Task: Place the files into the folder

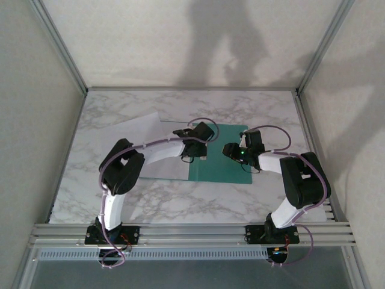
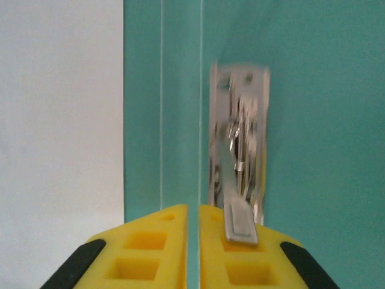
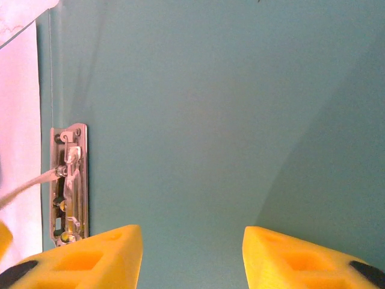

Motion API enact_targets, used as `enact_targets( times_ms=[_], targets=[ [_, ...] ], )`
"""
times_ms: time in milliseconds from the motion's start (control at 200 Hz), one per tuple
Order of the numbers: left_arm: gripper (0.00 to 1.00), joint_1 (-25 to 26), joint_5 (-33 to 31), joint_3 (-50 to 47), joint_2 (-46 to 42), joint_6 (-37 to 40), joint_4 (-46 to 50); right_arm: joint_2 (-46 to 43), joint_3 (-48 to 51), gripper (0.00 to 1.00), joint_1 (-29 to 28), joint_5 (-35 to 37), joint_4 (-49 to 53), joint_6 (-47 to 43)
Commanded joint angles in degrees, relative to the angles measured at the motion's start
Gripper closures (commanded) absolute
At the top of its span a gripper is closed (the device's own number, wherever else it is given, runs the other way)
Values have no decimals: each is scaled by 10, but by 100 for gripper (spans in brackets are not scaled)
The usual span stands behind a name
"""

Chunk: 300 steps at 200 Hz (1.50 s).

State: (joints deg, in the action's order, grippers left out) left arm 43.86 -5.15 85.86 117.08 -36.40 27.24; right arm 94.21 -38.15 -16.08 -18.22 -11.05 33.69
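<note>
The teal folder [image 1: 225, 162] lies open mid-table, with its metal fastener strip [image 2: 240, 144] by the fold. A white file [image 1: 162, 171] covers its left leaf, seen at the left edge of the left wrist view [image 2: 60, 120]. Another white sheet [image 1: 137, 124] lies tilted behind it on the marble. My left gripper [image 1: 202, 144] hangs over the fold, its yellow fingers [image 2: 193, 208] shut to a hairline slit with nothing between them. The fastener's raised lever [image 2: 240, 226] rests on top of the right finger. My right gripper [image 1: 232, 150] stands open [image 3: 192, 232] low over the bare right leaf [image 3: 210, 108], with the fastener [image 3: 69, 183] to its left.
The marble table [image 1: 271, 114] is walled by a metal frame and pale panels on three sides. Both arms bend inward from their bases at the near rail [image 1: 192, 232]. Bare marble lies in front of the folder and to the far right.
</note>
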Motion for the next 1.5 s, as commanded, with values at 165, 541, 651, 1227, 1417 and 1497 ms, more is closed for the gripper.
enact_targets(
  times_ms=[165, 541, 651, 1227, 1417, 1497],
  targets=[
    [87, -42, -22, 143, 82, 59, 29, 43, 31, 51, -17, -13, 142, 2],
    [67, -73, -20, 190, 53, 64, 65, 37, 18, 51, -17, -8, 160, -3],
    [60, -93, -34, 148, 6, 54, 57, 33, 15, 51, -16, -2, 167, -4],
    [24, -312, -82, -292, -220, -34, -99, 14, 11, 50, -14, -19, 156, 2],
    [10, -394, -66, -387, -258, -41, -172, 9, 4, 50, -14, -19, 163, -2],
    [8, -421, -45, -414, -271, -41, -199, 9, 1, 50, -14, -16, 168, -3]
  ],
)
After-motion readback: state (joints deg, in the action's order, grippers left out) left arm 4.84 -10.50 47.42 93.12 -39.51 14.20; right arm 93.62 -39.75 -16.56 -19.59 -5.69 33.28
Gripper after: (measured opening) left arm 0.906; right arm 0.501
